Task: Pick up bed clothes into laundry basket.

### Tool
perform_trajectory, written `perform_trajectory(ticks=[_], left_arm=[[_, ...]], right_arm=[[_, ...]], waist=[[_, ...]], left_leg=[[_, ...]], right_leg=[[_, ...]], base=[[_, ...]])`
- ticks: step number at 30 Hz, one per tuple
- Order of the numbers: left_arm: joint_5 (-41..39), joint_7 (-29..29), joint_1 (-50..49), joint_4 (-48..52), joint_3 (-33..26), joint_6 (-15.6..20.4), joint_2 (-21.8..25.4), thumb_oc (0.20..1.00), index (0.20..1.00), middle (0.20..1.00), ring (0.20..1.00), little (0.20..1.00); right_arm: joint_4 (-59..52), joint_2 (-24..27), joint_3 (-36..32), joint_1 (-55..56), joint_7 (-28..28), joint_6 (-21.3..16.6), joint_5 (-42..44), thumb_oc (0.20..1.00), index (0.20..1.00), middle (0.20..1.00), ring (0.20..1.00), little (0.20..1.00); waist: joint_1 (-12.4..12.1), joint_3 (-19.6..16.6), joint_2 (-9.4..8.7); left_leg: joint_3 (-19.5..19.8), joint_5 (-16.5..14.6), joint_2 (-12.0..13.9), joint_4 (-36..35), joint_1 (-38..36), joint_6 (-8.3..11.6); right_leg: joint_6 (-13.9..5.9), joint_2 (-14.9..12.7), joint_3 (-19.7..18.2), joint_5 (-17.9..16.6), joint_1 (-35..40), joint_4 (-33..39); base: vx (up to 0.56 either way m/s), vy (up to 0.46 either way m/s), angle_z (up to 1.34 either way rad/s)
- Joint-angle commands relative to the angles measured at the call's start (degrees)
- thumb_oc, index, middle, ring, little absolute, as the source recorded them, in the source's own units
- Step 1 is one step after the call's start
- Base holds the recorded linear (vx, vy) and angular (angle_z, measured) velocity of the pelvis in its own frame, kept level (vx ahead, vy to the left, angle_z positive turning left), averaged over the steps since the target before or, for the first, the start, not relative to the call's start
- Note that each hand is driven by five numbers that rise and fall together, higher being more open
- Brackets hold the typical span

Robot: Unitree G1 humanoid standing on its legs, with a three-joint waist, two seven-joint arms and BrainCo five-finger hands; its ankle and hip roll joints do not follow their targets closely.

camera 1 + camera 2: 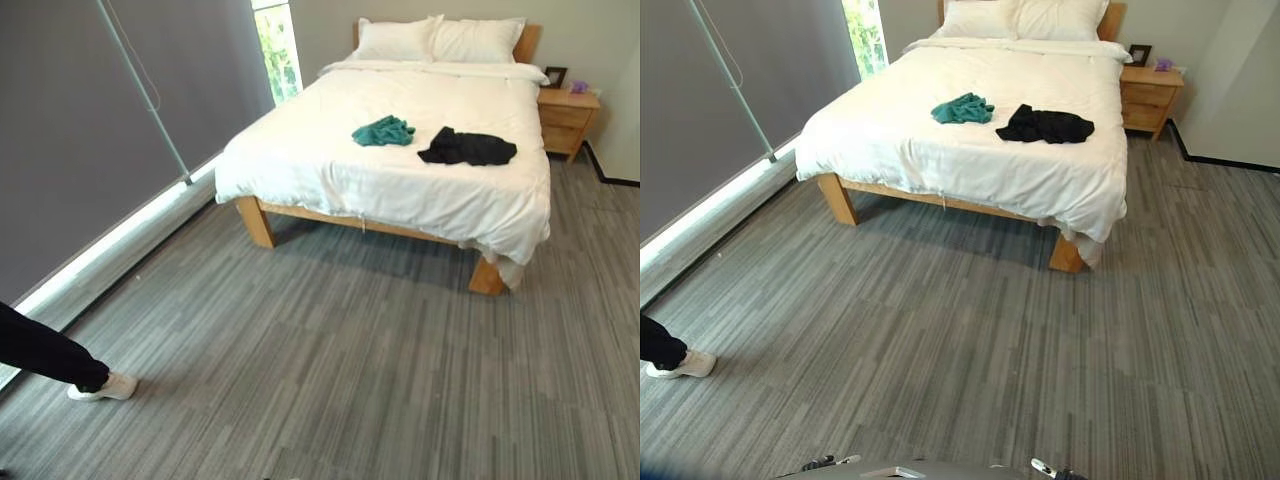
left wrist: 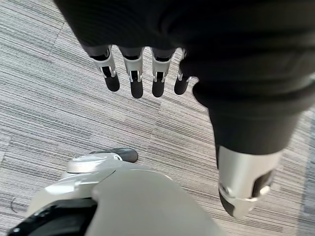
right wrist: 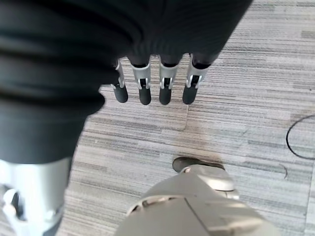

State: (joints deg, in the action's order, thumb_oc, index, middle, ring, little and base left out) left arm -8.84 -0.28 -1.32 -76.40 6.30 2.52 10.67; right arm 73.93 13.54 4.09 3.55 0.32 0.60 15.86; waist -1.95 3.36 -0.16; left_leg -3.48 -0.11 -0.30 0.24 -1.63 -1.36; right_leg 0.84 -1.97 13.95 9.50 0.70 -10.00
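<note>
Both robot hands, left robot hand (image 2: 142,73) and right robot hand (image 3: 155,81), are hanging spread and empty; the teal garment (image 1: 383,131) and black garment (image 1: 467,148) are lying on the bed (image 1: 400,190), likely soft, light, best bunched mid-cloth.

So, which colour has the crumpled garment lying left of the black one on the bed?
Teal green crumpled garment; left eye view shows it best.

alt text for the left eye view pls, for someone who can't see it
A teal garment and a black garment lie side by side, apart, on a white-covered wooden bed across a grey striped floor. Two pillows sit at its head, a wooden nightstand beside it, and a person's leg and white shoe show at lower left.
</note>
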Motion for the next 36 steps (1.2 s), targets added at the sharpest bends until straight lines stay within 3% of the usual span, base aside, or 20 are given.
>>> perform_trajectory(ticks=[1, 6, 12, 14, 16, 17, 19, 20, 21, 26, 33, 36], left_arm=[[-0.86, 0.11, 3.75, -2.0, -1.39, 0.69, 0.25, 1.0, 1.0, 1.0, 1.0, 1.0], [-0.09, 1.63, 3.78, -1.82, -1.7, 0.85, 0.98, 1.0, 1.0, 1.0, 1.0, 1.0], [-6.86, 0.57, 5.68, 5.16, -1.65, 1.77, 2.49, 1.0, 1.0, 1.0, 1.0, 1.0], [-6.38, 0.83, 5.87, 14.68, 0.52, 2.54, 4.93, 1.0, 1.0, 1.0, 1.0, 1.0], [-5.31, 0.82, 6.09, 17.79, 1.73, 2.44, 6.26, 1.0, 1.0, 1.0, 1.0, 1.0], [-5.31, 0.66, 5.49, 29.0, 2.47, 2.76, 9.48, 1.0, 1.0, 1.0, 1.0, 1.0], [-11.9, 0.99, 3.34, 40.41, -0.42, 3.01, 11.61, 1.0, 1.0, 1.0, 1.0, 1.0], [-11.1, 0.81, 2.49, 43.68, -0.7, 2.95, 12.25, 1.0, 1.0, 1.0, 1.0, 1.0], [-8.4, 1.68, -0.73, 56.08, -3.08, 3.3, 13.6, 1.0, 1.0, 1.0, 1.0, 1.0], [-9.49, 2.22, -3.54, 62.62, -4.46, 4.7, 11.68, 1.0, 1.0, 1.0, 1.0, 1.0], [-9.59, 4.71, -6.69, 63.52, -5.63, 5.47, 7.9, 1.0, 1.0, 1.0, 1.0, 1.0], [-8.35, 4.74, -6.35, 63.7, -5.95, 5.48, 8.72, 1.0, 1.0, 1.0, 1.0, 1.0]], right_arm=[[-0.13, -0.52, 2.0, -2.12, 0.25, -1.03, 0.72, 1.0, 1.0, 1.0, 1.0, 1.0], [-5.38, -1.25, 2.34, -1.39, -0.27, -1.39, 2.62, 1.0, 1.0, 1.0, 1.0, 1.0], [-16.32, 1.55, 2.83, -1.52, -0.47, -1.6, 1.77, 1.0, 1.0, 1.0, 1.0, 1.0], [-21.6, 4.02, 3.3, -2.69, -0.13, -1.89, -0.07, 1.0, 1.0, 1.0, 1.0, 1.0], [-22.86, 4.71, 3.25, -3.66, -0.12, -2.0, 0.15, 1.0, 1.0, 1.0, 1.0, 1.0], [-28.9, 5.87, 2.6, -4.12, 0.82, -2.82, 1.98, 1.0, 1.0, 1.0, 1.0, 1.0], [-36.65, 7.37, 0.77, -3.59, 0.72, -3.45, 2.45, 1.0, 1.0, 1.0, 1.0, 1.0], [-39.67, 7.97, 0.44, -3.13, 0.36, -3.64, 1.43, 1.0, 1.0, 1.0, 1.0, 1.0], [-52.72, 9.72, -1.68, -1.55, -0.55, -4.08, -5.04, 1.0, 1.0, 1.0, 1.0, 1.0], [-61.19, 9.47, -2.38, 1.68, 0.14, -5.04, -8.25, 1.0, 1.0, 1.0, 1.0, 1.0], [-64.46, 7.13, -1.91, 7.0, 0.5, -6.05, -9.18, 1.0, 1.0, 1.0, 1.0, 1.0], [-65.41, 7.65, -2.35, 7.24, 0.43, -6.34, -9.9, 1.0, 1.0, 1.0, 1.0, 1.0]], waist=[[-0.63, 1.19, -2.58], [-0.4, 0.95, -2.75], [0.42, 0.62, -2.41], [0.44, 0.77, -1.99], [0.38, 0.86, -1.75], [0.38, 0.98, -1.43], [0.15, 1.1, -1.07], [0.11, 1.09, -1.0], [-0.08, 1.3, -0.9], [-0.16, 1.59, -1.06], [-0.25, 2.75, -1.77], [-0.26, 2.96, -2.19]], left_leg=[[1.35, 0.1, 2.27, -3.32, -2.68, 3.39], [0.99, 0.14, 2.22, -3.86, -3.13, 3.35], [0.41, 0.05, 2.34, -4.35, -3.62, 3.46], [0.65, 0.1, 2.24, -4.33, -3.52, 3.44], [0.72, 0.14, 2.2, -4.36, -3.49, 3.45], [0.74, 0.22, 2.13, -4.42, -3.41, 3.43], [1.04, 0.28, 2.04, -4.45, -3.32, 3.38], [1.08, 0.32, 2.04, -4.47, -3.29, 3.38], [1.16, 0.18, 1.9, -4.58, -3.26, 3.18], [1.13, -0.16, 1.74, -4.65, -3.38, 2.95], [0.79, -0.62, 1.59, -4.62, -3.61, 2.68], [0.62, -0.83, 1.55, -4.62, -3.68, 2.63]], right_leg=[[-7.9, -5.35, 0.57, -8.68, 7.66, 15.0], [-8.01, -5.29, 0.04, -8.83, 7.62, 15.0], [-8.28, -5.27, -0.52, -9.0, 7.45, 15.0], [-8.33, -5.37, -0.39, -9.13, 7.34, 14.91], [-8.39, -5.43, -0.27, -9.24, 7.25, 14.87], [-8.59, -5.53, -0.2, -9.38, 7.13, 14.82], [-8.71, -5.68, 0.13, -9.39, 7.17, 14.81], [-8.78, -5.73, 0.23, -9.41, 7.14, 14.79], [-8.94, -5.86, 0.22, -9.45, 7.0, 14.74], [-9.05, -6.04, 0.19, -9.3, 7.13, 14.82], [-9.08, -6.3, 0.0, -9.0, 7.35, 14.87], [-9.33, -6.42, -0.13, -9.1, 7.27, 14.89]], base=[[0.0, 0.0, 0.0], [0.01, 0.006, -0.02], [0.0, 0.009, -0.02], [-0.02, 0.033, -0.03], [-0.01, 0.017, 0.0], [-0.01, 0.035, 0.01], [-0.01, 0.038, 0.02], [0.01, 0.04, 0.06], [0.01, 0.03, 0.08], [0.0, 0.009, 0.01], [0.0, 0.004, -0.02], [0.02, 0.013, -0.02]])
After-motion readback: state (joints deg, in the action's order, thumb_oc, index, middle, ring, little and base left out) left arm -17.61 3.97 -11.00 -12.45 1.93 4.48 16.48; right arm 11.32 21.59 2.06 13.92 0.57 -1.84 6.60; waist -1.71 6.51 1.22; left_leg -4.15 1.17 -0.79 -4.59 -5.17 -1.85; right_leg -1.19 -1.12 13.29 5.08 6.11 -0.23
